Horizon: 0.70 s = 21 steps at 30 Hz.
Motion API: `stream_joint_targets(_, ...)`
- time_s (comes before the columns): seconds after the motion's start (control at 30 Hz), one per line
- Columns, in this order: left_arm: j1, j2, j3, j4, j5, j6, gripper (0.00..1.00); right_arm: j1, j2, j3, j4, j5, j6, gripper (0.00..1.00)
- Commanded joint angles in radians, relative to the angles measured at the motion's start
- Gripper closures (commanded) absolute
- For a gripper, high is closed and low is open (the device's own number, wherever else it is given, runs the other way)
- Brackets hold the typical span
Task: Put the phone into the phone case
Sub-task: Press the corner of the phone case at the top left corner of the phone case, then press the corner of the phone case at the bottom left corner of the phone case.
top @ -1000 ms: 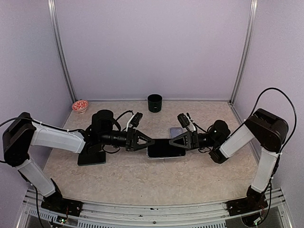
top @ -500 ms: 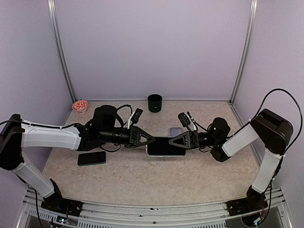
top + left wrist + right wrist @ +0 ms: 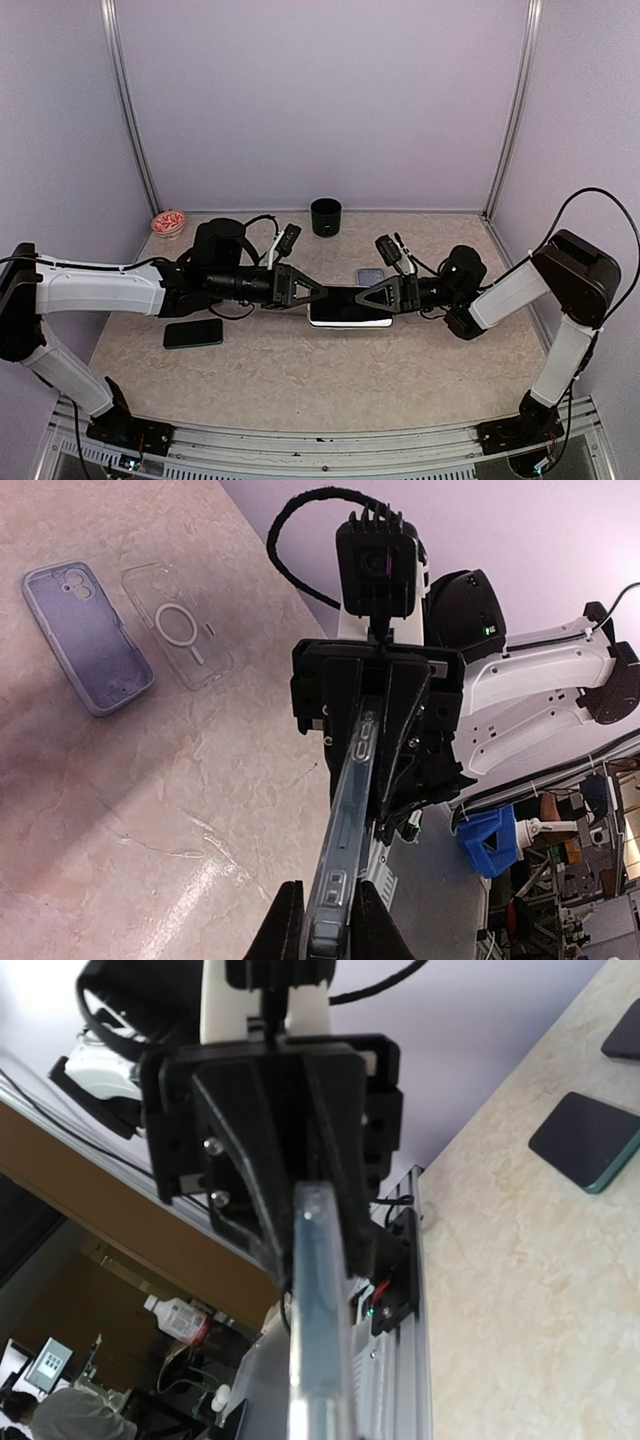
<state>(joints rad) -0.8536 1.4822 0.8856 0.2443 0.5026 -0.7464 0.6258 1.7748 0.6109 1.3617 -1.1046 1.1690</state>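
The phone [image 3: 345, 310] hangs in the air over the middle of the table [image 3: 300, 385], lying roughly flat with its dark screen up and a pale rim around it, held from both ends. The left gripper [image 3: 316, 297] is clamped on its left end, one finger over the screen and one beneath. In the left wrist view the two fingertips [image 3: 285, 930] press on either side of the phone's thin edge, where side buttons show. The right gripper [image 3: 362, 297] is closed on the phone from the other side, its upper finger reaching well in over the screen. Seen from the right wrist, the phone's edge looks pale and glassy; whether that is a cover already on it I cannot tell.

Neither case is touching the phone. The lavender phone case [image 3: 88, 638] lies open side up on the table, and a clear case [image 3: 178, 625] with a ring in its back lies just beside it. From above, both sit just behind the right gripper.

A second dark phone [image 3: 193, 333] lies flat on the table under the left arm. A black cup [image 3: 325, 216] stands near the back wall, and a small red-and-white bowl [image 3: 168, 222] sits in the far left corner.
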Motion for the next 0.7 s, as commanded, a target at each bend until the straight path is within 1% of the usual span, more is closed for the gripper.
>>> stream_joint_targets(0.0,0.041,-0.013,-0.04,0.038,-0.081,-0.03,0.79,0.014,-0.052,0.011,0.048,-0.041,-0.022,0.99)
stream_joint_targets(0.03,0.046,-0.015,-0.05,0.059,-0.07,-0.038,0.72,0.014,-0.053,0.011,0.048,-0.039,-0.022,1.0)
stream_joint_targets(0.23,0.074,-0.037,-0.099,0.129,-0.036,-0.073,0.46,0.01,-0.071,0.006,0.052,-0.035,-0.023,1.0)
stream_joint_targets(0.27,0.077,-0.043,-0.106,0.13,-0.039,-0.076,0.41,0.008,-0.074,0.006,0.051,-0.034,-0.023,1.0)
stream_joint_targets(0.33,0.083,-0.053,-0.121,0.14,-0.045,-0.078,0.36,0.003,-0.081,0.006,0.048,-0.033,-0.027,1.0)
stream_joint_targets(0.47,0.093,-0.074,-0.167,0.21,-0.02,-0.102,0.29,-0.004,-0.1,0.006,0.0,-0.024,-0.052,1.0)
stream_joint_targets(0.57,0.087,-0.079,-0.185,0.279,0.033,-0.11,0.28,-0.011,-0.125,0.009,-0.064,-0.011,-0.093,1.0)
stream_joint_targets(0.67,0.065,-0.076,-0.179,0.297,0.061,-0.09,0.28,-0.017,-0.161,0.018,-0.156,0.005,-0.158,1.0)
